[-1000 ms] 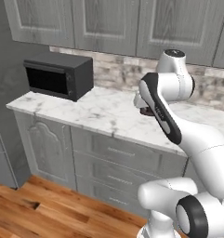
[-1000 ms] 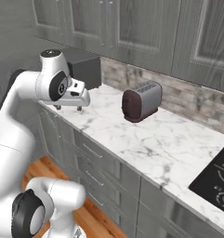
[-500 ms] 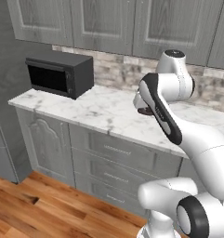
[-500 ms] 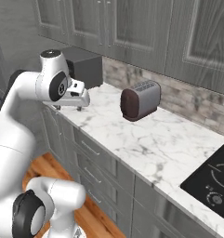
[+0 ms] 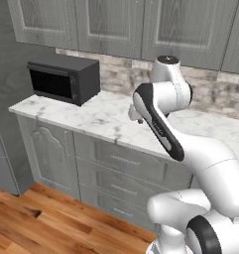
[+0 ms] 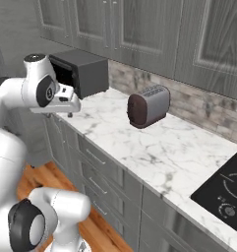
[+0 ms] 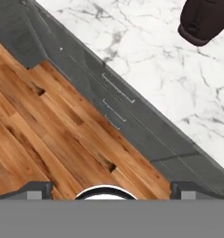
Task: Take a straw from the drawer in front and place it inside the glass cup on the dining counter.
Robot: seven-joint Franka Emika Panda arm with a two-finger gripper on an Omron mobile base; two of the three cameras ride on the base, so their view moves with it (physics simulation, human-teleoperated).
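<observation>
Straw location cannot be confirmed: no red stick is visible, and in all likelihood it lies inside the closed drawer [image 5: 125, 159] at the top of the stack under the marble worktop [image 5: 93, 117]. The glass cup and the dining counter are likewise not seen from this position.

Gripper [image 6: 70, 114] state: jaws spread fully apart, holding nothing. It hangs well above worktop height, out over the floor in front of the drawer stack.

Step in hand, as judged: reach the top drawer and pull it open.
- Lower the hand until the spread fingers bracket the slim bar handle [image 7: 118, 88].
- Align the jaws across the bar, not along it, before closing.
- Close firmly, then pull straight out, square to the drawer front, to avoid binding.
- Keep the wrist clear of the overhanging worktop edge during descent.
- Open the drawer far enough to expose its full floor for a top-down pick.

Count of visible items:
- Drawer fronts in the stack: three, each with one bar handle.
- Microwave: one.
- Toaster [image 6: 148, 105]: one.
- Cooktop [image 6: 224, 193]: one.
- Arched-panel cabinet door [image 5: 45, 152]: one.
</observation>
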